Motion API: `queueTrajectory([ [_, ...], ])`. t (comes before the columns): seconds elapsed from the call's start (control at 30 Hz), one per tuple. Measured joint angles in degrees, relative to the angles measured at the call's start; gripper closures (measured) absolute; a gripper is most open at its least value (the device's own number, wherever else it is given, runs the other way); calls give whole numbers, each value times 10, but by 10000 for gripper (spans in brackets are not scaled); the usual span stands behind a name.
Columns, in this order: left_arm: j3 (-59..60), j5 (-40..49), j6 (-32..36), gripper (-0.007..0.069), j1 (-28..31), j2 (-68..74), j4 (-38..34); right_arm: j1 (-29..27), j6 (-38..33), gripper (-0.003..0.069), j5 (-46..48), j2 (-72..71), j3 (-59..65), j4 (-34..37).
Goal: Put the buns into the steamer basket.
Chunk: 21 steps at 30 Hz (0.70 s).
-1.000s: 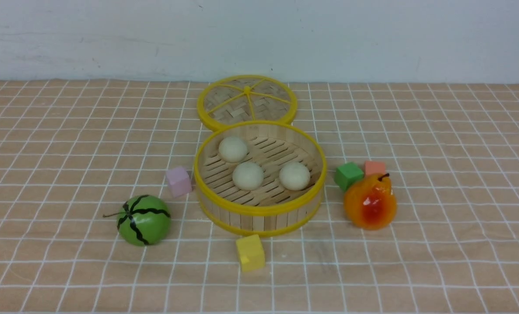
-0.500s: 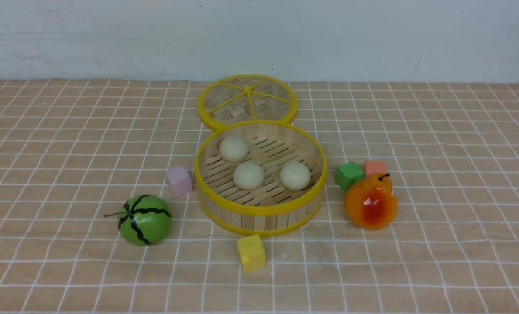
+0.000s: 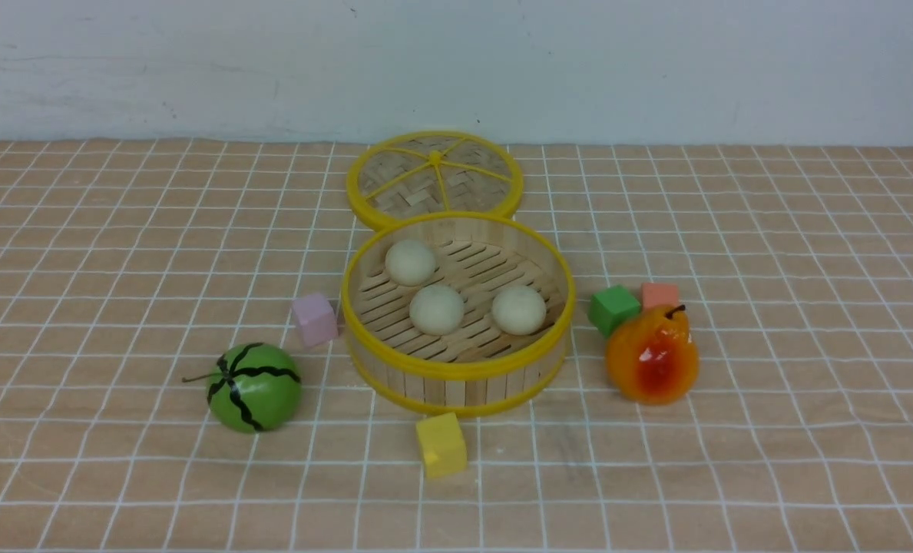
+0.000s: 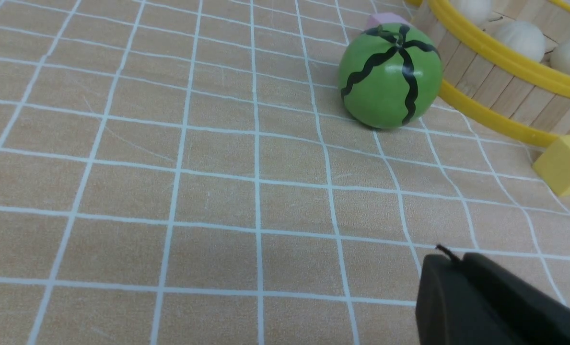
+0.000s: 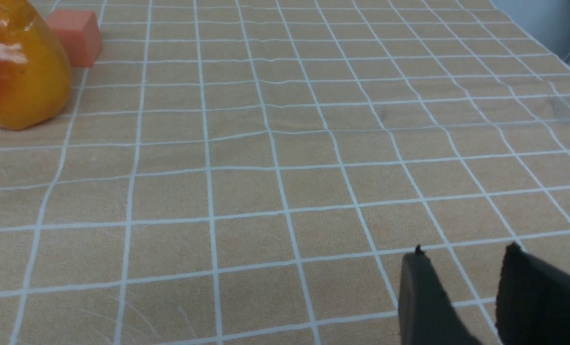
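Three off-white buns (image 3: 411, 262) (image 3: 436, 309) (image 3: 518, 309) lie on the slatted floor of the round steamer basket (image 3: 456, 372) in the middle of the table. No arm shows in the front view. In the left wrist view, the left gripper (image 4: 450, 258) hangs low over the checked cloth with its dark fingers pressed together and nothing between them. The basket's yellow rim (image 4: 505, 62) and the buns (image 4: 518, 37) lie beyond it. In the right wrist view, the right gripper (image 5: 464, 254) stands open over bare cloth, holding nothing.
A green striped watermelon ball (image 3: 254, 386) sits left of the basket, with a pink cube (image 3: 315, 319) beside it. The woven lid (image 3: 434, 180) lies behind the basket and a yellow cube (image 3: 441, 444) in front. An orange pear toy (image 3: 651, 355), a green cube (image 3: 613, 309) and an orange cube (image 3: 659, 295) are on the right.
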Motion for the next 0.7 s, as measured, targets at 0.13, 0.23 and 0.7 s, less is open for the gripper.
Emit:
queueTrajectory([
  [0.13,0,0,0,592,0,0,0,0,0,418,0,0,0,0],
  [0.23,0,0,0,589,0,0,0,0,0,418,0,0,0,0],
  [0.7,0,0,0,586,0,0,0,0,0,418,0,0,0,0],
])
